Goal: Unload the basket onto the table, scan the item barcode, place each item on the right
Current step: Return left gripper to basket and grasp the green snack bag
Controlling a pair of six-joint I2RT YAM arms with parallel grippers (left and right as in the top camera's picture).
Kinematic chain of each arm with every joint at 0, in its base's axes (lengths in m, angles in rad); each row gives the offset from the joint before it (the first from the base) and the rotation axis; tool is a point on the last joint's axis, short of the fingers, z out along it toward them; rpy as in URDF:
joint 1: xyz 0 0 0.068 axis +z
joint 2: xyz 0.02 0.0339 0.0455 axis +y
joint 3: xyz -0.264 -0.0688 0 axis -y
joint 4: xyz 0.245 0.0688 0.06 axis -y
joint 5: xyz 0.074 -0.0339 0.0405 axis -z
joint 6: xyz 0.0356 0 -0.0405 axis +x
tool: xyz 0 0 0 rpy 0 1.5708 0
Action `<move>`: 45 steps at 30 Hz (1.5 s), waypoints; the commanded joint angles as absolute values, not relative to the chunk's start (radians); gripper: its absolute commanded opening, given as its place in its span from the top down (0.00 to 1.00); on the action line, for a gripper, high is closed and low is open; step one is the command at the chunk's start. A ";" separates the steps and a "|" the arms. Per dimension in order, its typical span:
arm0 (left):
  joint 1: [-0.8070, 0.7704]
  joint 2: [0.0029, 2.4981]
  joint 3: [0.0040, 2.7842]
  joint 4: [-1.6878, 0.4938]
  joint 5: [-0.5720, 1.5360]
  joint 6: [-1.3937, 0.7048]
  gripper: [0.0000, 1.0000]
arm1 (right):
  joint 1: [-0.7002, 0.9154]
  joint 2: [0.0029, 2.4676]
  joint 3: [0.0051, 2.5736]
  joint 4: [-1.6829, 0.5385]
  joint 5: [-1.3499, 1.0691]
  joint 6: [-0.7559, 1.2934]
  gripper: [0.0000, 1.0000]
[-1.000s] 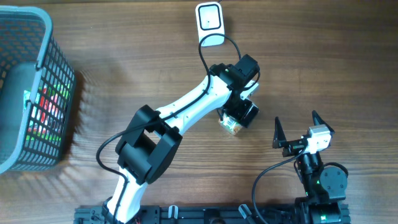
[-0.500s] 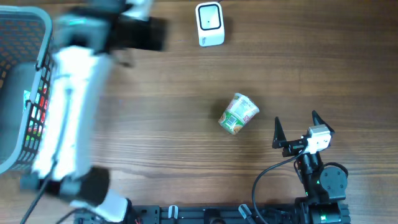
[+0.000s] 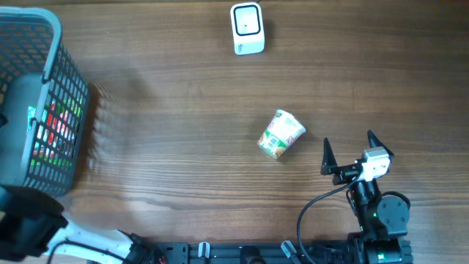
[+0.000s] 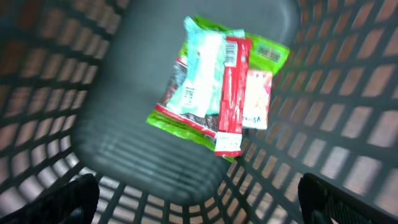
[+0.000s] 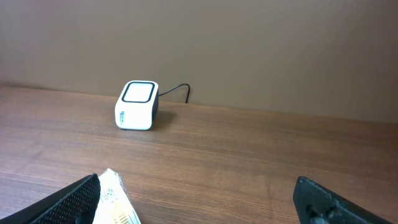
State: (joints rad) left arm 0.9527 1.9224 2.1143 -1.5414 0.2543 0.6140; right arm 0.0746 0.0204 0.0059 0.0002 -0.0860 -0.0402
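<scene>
Mock shop checkout, barcode scanner point(image 3: 247, 28), basket point(image 3: 79, 110) of snack packets point(image 4: 214, 81), wooden table point(image 3: 183, 147)

The bench point(image 3: 183, 95) is showing brown wood grain with a smooth, low-sheen finish. The basket point(image 3: 69, 88) is presenting as grey moulded plastic, matt, formed as an open lattice. The packets point(image 4: 214, 81) lying in it are reflecting light like glossy plastic film. The scanner point(image 3: 247, 28) is showing a smooth white plastic shell with a slight gloss. The cup point(image 3: 281, 134) is carrying a printed wrap; whether paper or film cannot be told. The right tool point(image 3: 347, 143) is showing matt black plastic fingers point(image 3: 327, 155).
</scene>
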 commanded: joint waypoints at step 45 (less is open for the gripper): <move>0.861 2.042 2.111 -1.484 0.770 0.182 0.00 | 0.070 0.016 0.005 0.005 -0.095 -0.052 0.00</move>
